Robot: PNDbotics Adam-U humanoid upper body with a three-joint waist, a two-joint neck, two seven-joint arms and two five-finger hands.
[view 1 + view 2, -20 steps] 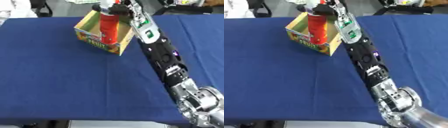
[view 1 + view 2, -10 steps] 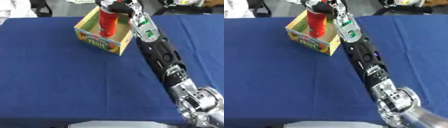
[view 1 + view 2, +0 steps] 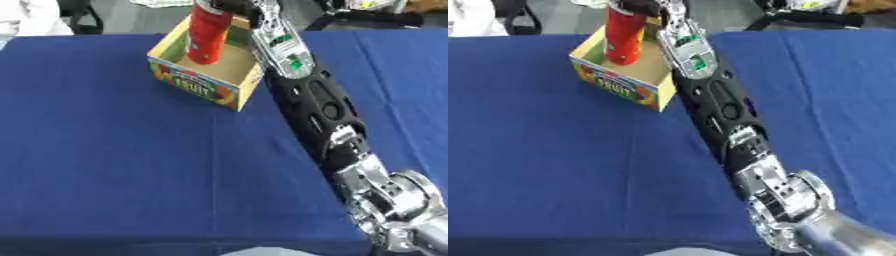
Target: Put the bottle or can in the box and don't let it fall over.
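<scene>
At the 12 o'clock edge of the blue surface we find a red can held tilted over the open cardboard box, whose front panel carries colourful fruit graphics and the word "FRUIT". The right arm reaches up from the 5 o'clock corner to the can's top, where the right robot hand sits at the frame edge; we cannot tell how far its fingers are closed.
</scene>
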